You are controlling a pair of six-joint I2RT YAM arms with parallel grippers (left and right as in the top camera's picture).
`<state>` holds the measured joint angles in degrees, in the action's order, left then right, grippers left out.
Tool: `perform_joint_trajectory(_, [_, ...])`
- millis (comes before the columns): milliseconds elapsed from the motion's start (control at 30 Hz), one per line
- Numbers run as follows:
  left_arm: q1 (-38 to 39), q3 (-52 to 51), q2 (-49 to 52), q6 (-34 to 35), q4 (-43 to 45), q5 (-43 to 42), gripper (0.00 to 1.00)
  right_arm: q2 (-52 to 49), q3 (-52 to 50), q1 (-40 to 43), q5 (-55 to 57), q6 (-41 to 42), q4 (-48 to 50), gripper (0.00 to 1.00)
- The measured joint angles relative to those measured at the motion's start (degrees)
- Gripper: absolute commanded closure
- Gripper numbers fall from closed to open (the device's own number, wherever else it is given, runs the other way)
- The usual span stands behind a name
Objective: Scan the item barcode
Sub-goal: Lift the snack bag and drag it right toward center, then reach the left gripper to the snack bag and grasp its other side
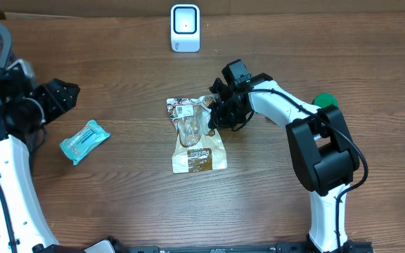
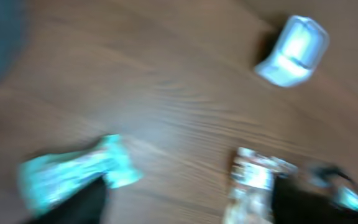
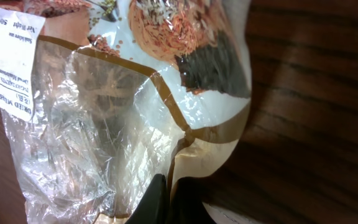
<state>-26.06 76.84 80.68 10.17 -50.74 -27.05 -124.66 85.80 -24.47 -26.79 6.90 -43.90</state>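
One crinkled clear-and-brown plastic bag (image 1: 195, 144) is being pinched by the fully closed right gripper (image 1: 215, 117) at the middle of the wooden table (image 1: 132, 204). One teal packet (image 1: 84, 140) and one white boxy scanner (image 1: 185, 28) are being seen well apart. The left gripper (image 1: 69, 95) is about three quarters open.

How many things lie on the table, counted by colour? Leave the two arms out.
White: 1, the scanner
Teal: 1, the packet
Brown and clear: 1, the dried mushroom bag
Green: 1, the object, partly hidden
Grey: 1, the basket, partly hidden
Total: 5
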Motion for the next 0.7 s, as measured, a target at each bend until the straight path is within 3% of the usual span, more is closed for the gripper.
perform_joint_trajectory(200, [12.46,0.0,2.32,0.0,-1.75,-4.39,0.96,0.0,0.0,0.0,0.02,0.02,0.11,0.96])
perform_joint_trajectory(433, [28.87,0.0,11.06,0.0,-3.26,0.15,0.96,0.0,0.0,0.0,0.02,-0.02,0.17,0.96])
perform_joint_trajectory(700, [39.28,0.0,23.67,0.7,-1.53,2.16,0.96,0.0,0.0,0.0,0.0,0.02,0.15,0.96])
